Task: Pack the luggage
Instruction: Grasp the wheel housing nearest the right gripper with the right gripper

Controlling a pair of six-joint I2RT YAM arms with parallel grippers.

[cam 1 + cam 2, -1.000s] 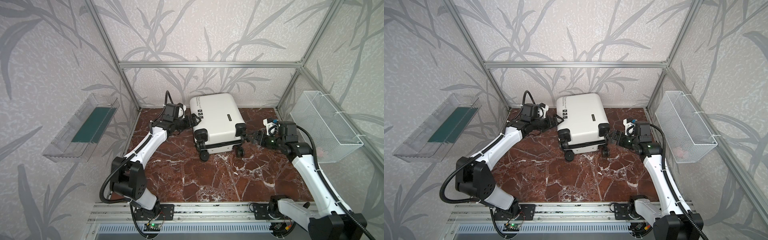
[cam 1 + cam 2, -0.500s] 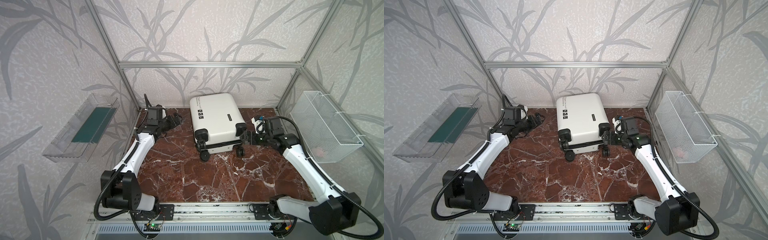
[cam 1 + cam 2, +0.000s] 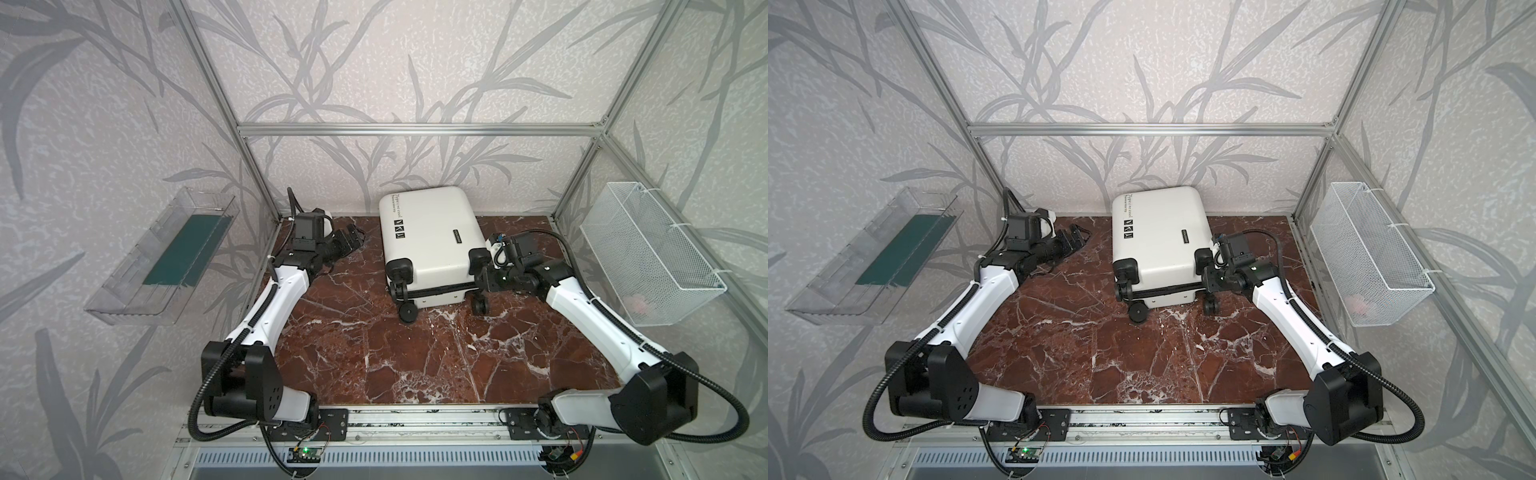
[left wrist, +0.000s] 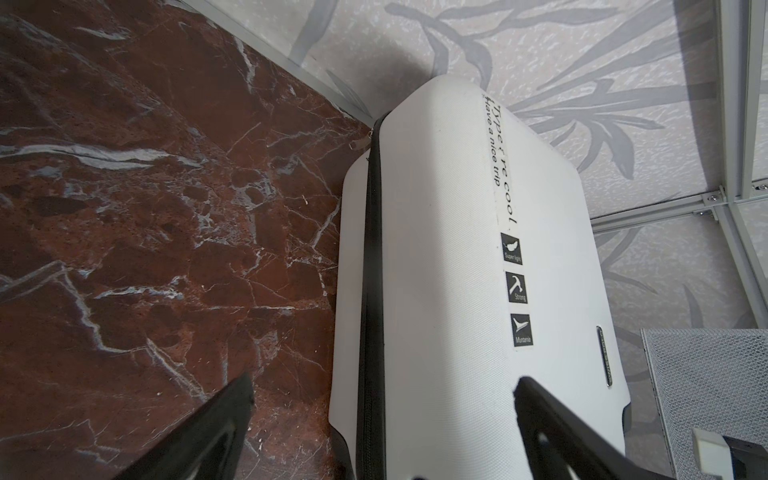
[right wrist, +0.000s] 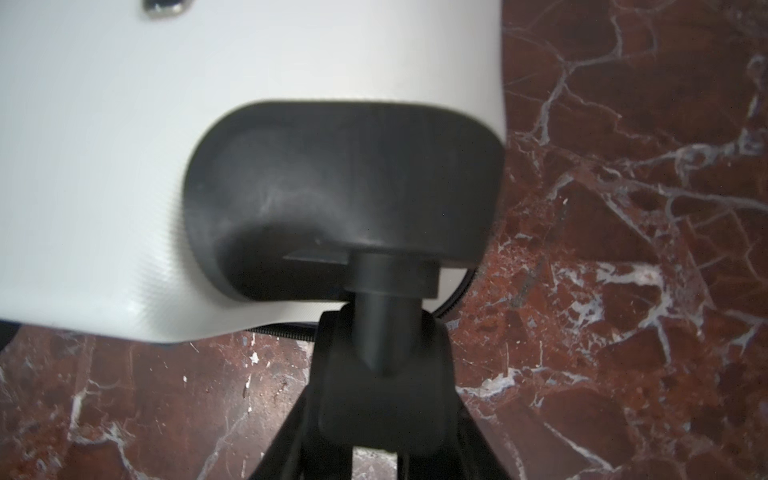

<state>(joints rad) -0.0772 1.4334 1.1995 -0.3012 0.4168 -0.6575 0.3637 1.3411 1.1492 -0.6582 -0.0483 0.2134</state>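
The luggage (image 3: 432,237) (image 3: 1163,241) is a white hard-shell suitcase lying flat and zipped at the back of the marble floor, wheels toward the front. My right gripper (image 3: 484,277) (image 3: 1210,280) is at its right front corner. In the right wrist view the fingers (image 5: 305,419) hug a black caster stem (image 5: 382,365) under its housing, and the gripper (image 5: 382,403) is shut on it. My left gripper (image 3: 355,240) (image 3: 1077,237) hangs open to the left of the luggage, apart from it. The left wrist view shows the shell (image 4: 457,291) beyond the open gripper (image 4: 384,384).
A clear plastic tray (image 3: 124,291) holding a flat green item hangs on the left wall. A white wire-mesh basket (image 3: 648,249) hangs on the right wall with a pale pink thing (image 3: 638,303) inside. Aluminium frame posts stand at the back corners.
My left arm has pulled back leftward from the luggage, gripper still open. My right gripper moved in to the right front wheel and closed around its stem.
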